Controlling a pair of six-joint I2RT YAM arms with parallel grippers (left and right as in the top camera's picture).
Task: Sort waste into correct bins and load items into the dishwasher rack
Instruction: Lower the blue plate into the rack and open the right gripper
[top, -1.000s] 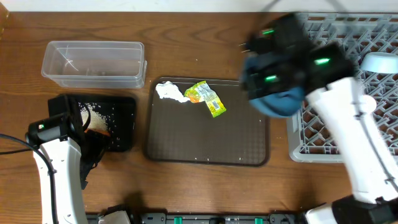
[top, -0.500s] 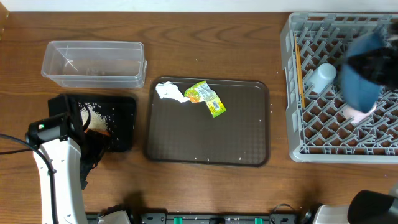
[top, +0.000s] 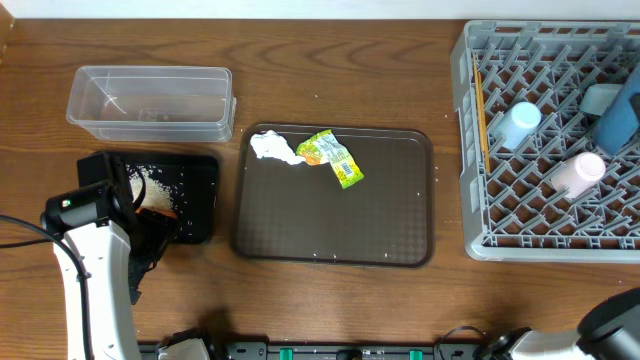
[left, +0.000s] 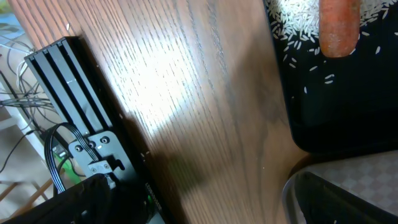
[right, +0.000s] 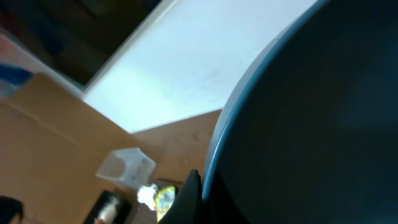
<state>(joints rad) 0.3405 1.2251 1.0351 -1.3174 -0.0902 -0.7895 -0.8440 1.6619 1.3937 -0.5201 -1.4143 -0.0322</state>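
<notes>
Five items are at the dishwasher rack (top: 480, 225): light-blue cup (top: 520, 125), pale pink cup (top: 580, 172), bowl (top: 600, 97), chopsticks (top: 481, 100), and plate (top: 622, 115) at its right edge. Rice (left: 298, 18) and carrot (left: 339, 28) lie in the black tray (top: 200, 205). Tissue (top: 272, 150) and wrapper (top: 335, 158) wait unsorted on the brown tray (top: 340, 230). The left tool (top: 150, 235) is open; for the right tool (right: 189, 196), I cannot tell the grip.

Desk (top: 330, 60): brown wood, grain running left to right, bare patches between items.

Four things sit directly on it.
- Upper left: clear tub (top: 150, 129), long side parallel to the desk's far edge.
- Below it, left side: black tray (top: 205, 215), near the tub but apart.
- Centre: brown serving tray (top: 340, 220), rounded corners, just beside the black tray, a narrow strip of wood between.
- Right: grey rack (top: 520, 200), cut off by the frame's right edge.
</notes>
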